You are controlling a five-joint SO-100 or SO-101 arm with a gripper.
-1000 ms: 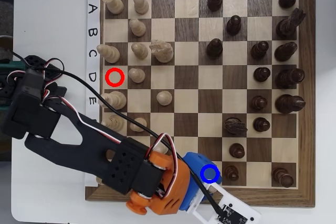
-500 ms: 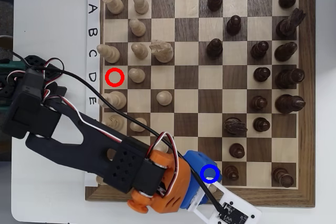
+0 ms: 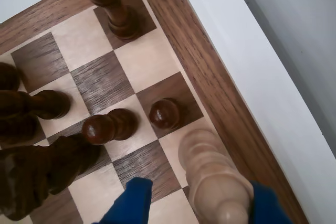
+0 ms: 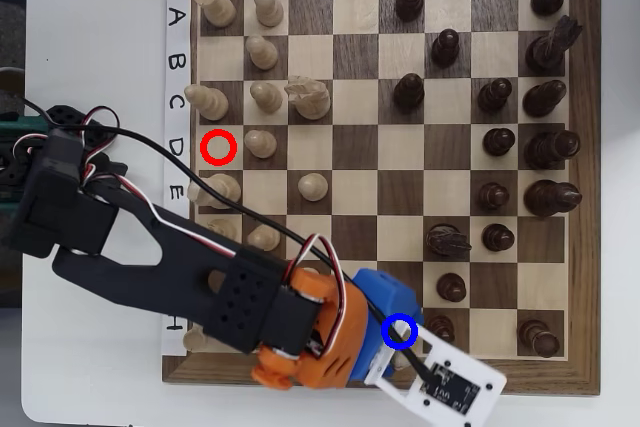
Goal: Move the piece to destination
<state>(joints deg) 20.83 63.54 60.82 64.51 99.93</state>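
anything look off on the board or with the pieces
Nothing is toppled or damaged. The pale piece stands upright between the blue gripper fingers near the board's edge.

In the wrist view the piece (image 3: 215, 174) stands between my two fingers (image 3: 131, 203), at the bottom of the picture, beside the board's border (image 3: 210, 77). Just above it sits a pawn (image 3: 164, 114), with a second pawn (image 3: 107, 127) to its left, and a taller piece (image 3: 113, 3) stands near the top corner. In the overhead view my gripper (image 4: 385, 332) covers the destination (image 4: 400, 331) (the square near the board's lower edge); the other ring (image 4: 218, 147) lies far up-left, beside column 1.
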